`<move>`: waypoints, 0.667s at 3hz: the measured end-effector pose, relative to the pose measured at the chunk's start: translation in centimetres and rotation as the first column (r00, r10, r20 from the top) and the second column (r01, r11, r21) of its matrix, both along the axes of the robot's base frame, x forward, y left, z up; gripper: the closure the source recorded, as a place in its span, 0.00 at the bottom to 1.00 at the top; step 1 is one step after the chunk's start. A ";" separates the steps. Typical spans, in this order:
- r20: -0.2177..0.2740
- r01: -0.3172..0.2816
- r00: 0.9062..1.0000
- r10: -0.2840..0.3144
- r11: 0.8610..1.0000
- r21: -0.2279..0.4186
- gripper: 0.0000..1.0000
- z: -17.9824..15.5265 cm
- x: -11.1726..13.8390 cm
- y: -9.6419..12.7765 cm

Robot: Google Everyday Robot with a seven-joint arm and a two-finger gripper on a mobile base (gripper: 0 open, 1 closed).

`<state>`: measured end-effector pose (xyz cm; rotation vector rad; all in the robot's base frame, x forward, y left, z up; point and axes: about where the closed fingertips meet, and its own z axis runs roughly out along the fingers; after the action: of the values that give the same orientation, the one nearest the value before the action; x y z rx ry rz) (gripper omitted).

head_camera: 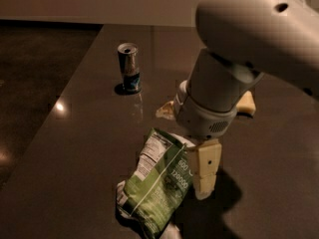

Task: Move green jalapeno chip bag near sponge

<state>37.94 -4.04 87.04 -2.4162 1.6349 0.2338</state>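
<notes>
The green jalapeno chip bag (158,185) lies flat and crinkled on the dark tabletop at the lower middle, with its white nutrition label facing up. My cream blocky gripper (204,172) hangs down from the large pale arm and sits right at the bag's right edge, low over the table. I cannot see whether it touches the bag. The pale yellow sponge (247,103) lies behind the arm to the right. Only its right end shows; the arm hides the rest.
A small silver-blue drink can (129,67) stands upright at the back left of the dark table (75,148). The table's left edge runs diagonally, with dark floor beyond it. One finger of my gripper (166,111) sticks out to the left.
</notes>
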 end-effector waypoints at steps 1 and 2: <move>-0.016 -0.084 0.996 0.084 0.996 -0.003 0.02 -1.5 -1.8 2.8; -0.021 -0.128 0.992 0.128 0.992 -0.005 0.10 -2.2 -2.5 4.3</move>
<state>35.43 0.28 84.88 -2.5346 1.4924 0.2756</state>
